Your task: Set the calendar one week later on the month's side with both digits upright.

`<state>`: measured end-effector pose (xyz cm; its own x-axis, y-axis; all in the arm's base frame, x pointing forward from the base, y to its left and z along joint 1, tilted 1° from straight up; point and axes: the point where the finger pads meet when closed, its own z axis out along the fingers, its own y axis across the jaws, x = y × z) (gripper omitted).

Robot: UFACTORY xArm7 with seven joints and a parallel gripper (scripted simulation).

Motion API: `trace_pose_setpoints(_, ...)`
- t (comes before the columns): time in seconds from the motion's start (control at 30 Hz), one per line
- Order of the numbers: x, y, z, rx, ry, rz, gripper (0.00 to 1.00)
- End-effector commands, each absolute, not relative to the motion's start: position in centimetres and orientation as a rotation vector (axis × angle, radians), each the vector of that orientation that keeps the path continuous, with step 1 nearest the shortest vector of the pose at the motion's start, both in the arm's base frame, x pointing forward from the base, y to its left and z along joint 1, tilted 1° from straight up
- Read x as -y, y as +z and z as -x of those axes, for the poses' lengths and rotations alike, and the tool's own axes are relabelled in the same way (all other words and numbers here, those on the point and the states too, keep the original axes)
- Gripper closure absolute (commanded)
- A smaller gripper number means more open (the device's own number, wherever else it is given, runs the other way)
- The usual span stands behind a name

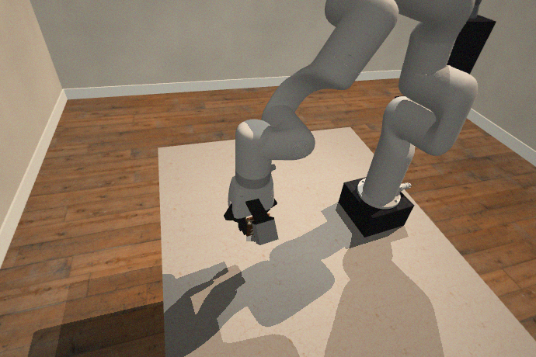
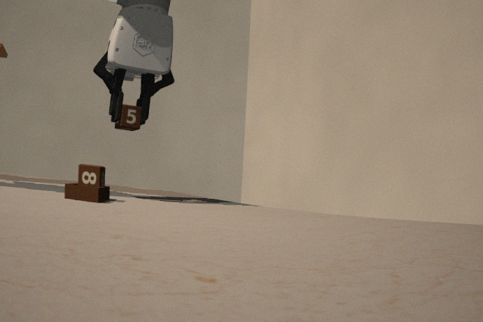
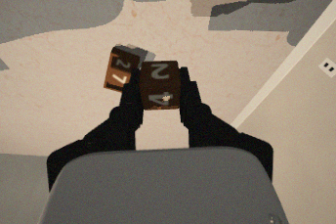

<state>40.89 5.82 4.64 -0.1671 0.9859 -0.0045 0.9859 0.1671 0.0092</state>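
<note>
My gripper is shut on a brown cube, held in the air above and beside the tray. Its 5 looks upright and faces the exterior view; a 2 and a 4 face the wrist camera. The brown tray stands flat on the table. The other cube stands in it. Its 8 lies on its side towards the exterior camera, and the wrist view shows its 7 and 2. In the top view the arm's end largely hides the cubes and tray. No month name is legible.
The pale table top carries the arm's black base. The grey wrist camera block sticks out beside the gripper. Shadows of the arm fall across the table. Walls stand behind.
</note>
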Motion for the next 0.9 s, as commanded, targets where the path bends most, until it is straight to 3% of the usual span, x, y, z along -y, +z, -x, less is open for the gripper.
trace_pose_setpoints(0.0,-6.3,4.8,-40.6,-2.548,0.026,-1.832,0.71)
trace_pose_setpoints(0.87,-8.1,4.8,-38.6,-3.019,0.015,-0.812,0.71)
